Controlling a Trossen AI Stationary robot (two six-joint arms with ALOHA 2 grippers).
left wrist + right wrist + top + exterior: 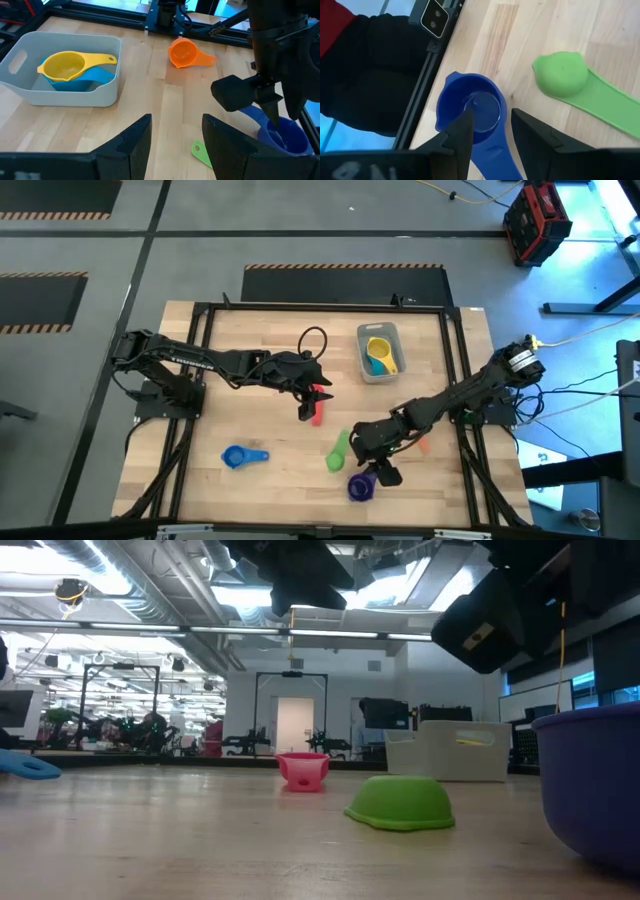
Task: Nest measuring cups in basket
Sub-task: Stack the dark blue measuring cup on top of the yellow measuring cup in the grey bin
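Right hand point(383, 473) low over the purple cup point(361, 486) near the table's point(260, 330) front edge, fingers point(462, 135) spread apart above the cup's handle, gripping nothing. Green cup point(337, 452) upside down just beside it. Left hand point(306, 402) mid-table over the red cup point(318, 413), fingers point(132, 145) parted, nothing held. Basket point(378, 352) toward the table's back edge, yellow cup point(377, 347) nested in the teal cup point(380, 364) inside. Blue cup point(240, 456) alone toward the front left. Orange cup point(184, 52) lying on its side behind the right arm, well apart from the basket
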